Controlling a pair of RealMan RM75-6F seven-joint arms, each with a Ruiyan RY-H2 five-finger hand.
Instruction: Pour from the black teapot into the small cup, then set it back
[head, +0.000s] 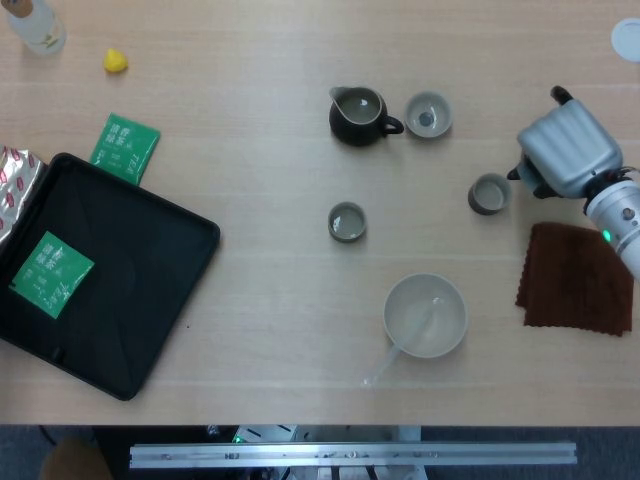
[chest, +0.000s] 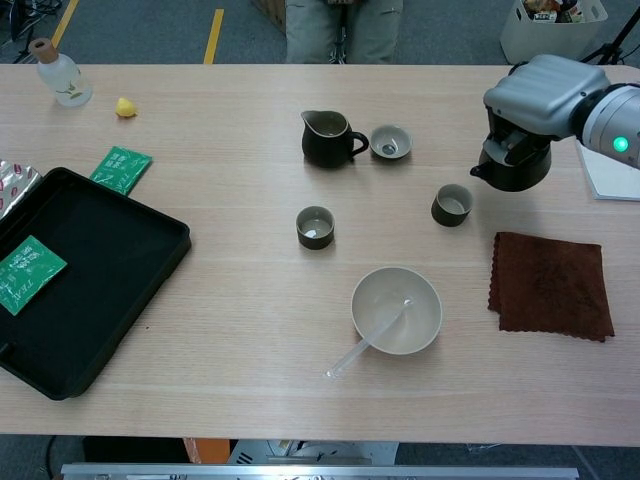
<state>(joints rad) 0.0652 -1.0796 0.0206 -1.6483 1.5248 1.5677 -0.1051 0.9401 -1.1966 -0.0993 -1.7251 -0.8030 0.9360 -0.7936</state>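
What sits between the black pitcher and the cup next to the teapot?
A small bowl-shaped cup stands right of the pitcher, near its handle; beyond it, bare table up to the cup by the teapot. Both views show this.

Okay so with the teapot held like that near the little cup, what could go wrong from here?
The right hand holds the black teapot with its spout close to the small cup; a tilt or swing could dribble tea onto the table or knock the cup. Set down carelessly, it may catch the brown cloth and tip.
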